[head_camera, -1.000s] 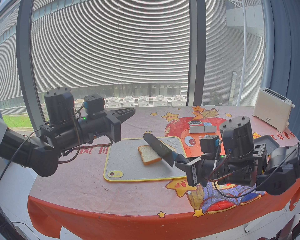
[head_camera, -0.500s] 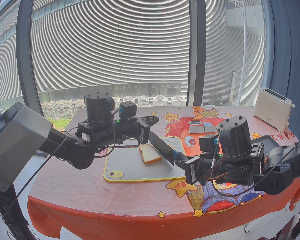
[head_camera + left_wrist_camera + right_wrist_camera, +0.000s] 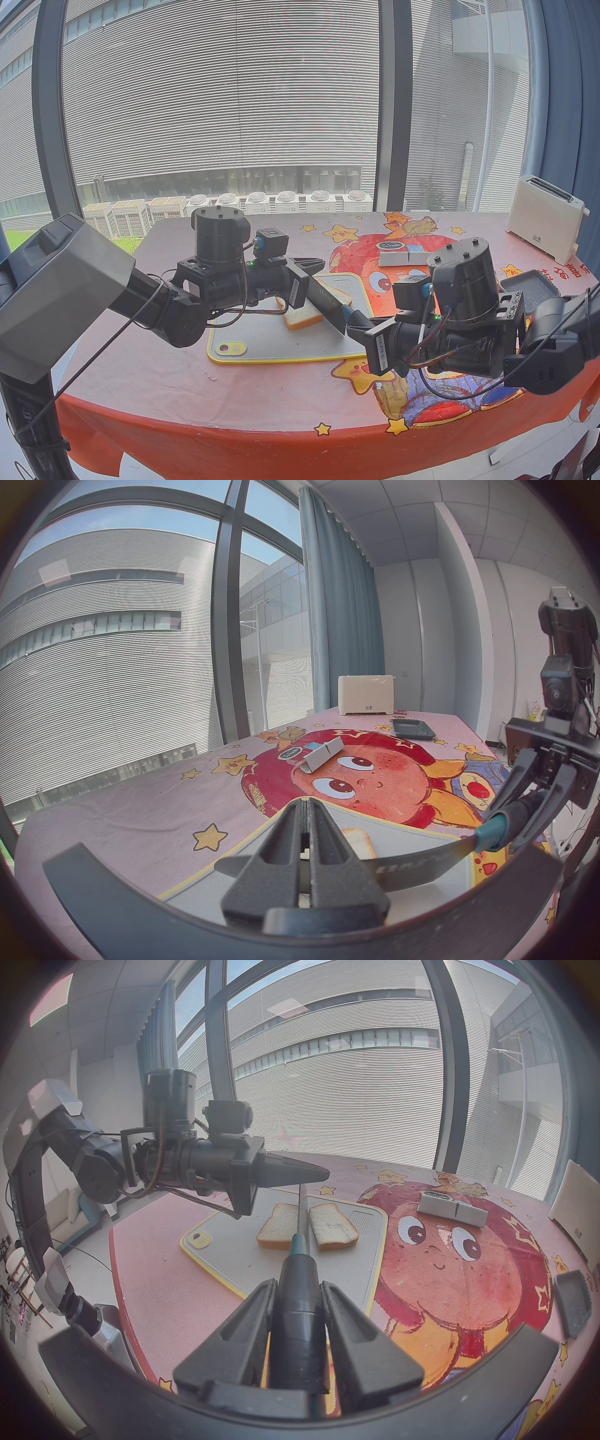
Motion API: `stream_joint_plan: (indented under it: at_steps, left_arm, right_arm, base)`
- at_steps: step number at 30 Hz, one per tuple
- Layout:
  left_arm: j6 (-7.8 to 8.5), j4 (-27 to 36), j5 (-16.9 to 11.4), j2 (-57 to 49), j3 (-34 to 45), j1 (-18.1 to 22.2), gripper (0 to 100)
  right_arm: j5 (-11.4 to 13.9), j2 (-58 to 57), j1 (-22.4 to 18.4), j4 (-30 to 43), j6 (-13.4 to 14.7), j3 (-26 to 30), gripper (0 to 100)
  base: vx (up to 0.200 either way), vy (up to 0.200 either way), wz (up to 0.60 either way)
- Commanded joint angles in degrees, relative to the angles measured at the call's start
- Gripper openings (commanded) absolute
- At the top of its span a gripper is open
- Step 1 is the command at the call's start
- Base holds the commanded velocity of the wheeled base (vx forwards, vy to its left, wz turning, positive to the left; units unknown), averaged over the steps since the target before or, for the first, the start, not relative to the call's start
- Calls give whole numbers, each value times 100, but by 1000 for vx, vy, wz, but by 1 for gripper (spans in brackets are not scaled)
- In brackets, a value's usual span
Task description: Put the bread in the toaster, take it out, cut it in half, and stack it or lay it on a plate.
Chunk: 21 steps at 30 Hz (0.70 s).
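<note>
Two bread pieces point(image 3: 279, 1227) point(image 3: 333, 1227) lie side by side on the grey cutting board point(image 3: 237, 1254). The knife point(image 3: 301, 1210) stands edge-down between them, and my right gripper point(image 3: 299, 1285) is shut on its teal handle. In the head view the blade point(image 3: 325, 301) slants across the bread point(image 3: 299, 317), with the right gripper point(image 3: 365, 325) at the board's right edge. My left gripper point(image 3: 315, 264) is shut with nothing in it and hovers just above the bread's far side. From its own wrist the left gripper point(image 3: 306, 817) sits over the blade point(image 3: 412, 869) and a bread corner point(image 3: 359, 842).
A white toaster point(image 3: 545, 215) stands at the table's far right. A dark tray point(image 3: 530, 287) lies in front of it. A small white box point(image 3: 405, 255) rests on the cartoon cloth behind the board point(image 3: 262, 334). The cloth left of the board is bare.
My left arm swung right and lower, from the table's left side to just above the bread. The right gripper with the knife barely moved.
</note>
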Motion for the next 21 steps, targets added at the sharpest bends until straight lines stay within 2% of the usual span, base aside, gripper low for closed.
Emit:
stream_joint_plan:
  at_steps: [1, 10, 21]
  left_arm:
    - [4, 23, 21, 239, -119, 32, 0]
    - [-22, 313, 21, 467, -585, 155, 0]
    - [-40, 304, 29, 713, -620, 181, 0]
  right_arm:
    - [6, -35, 21, 18, 1, 12, 0]
    - [6, -17, -41, 1, 1, -32, 0]
    - [6, 1, -76, 1, 1, -102, 0]
  base:
    - [0, 0, 0]
    - [0, 0, 0]
    - [0, 0, 0]
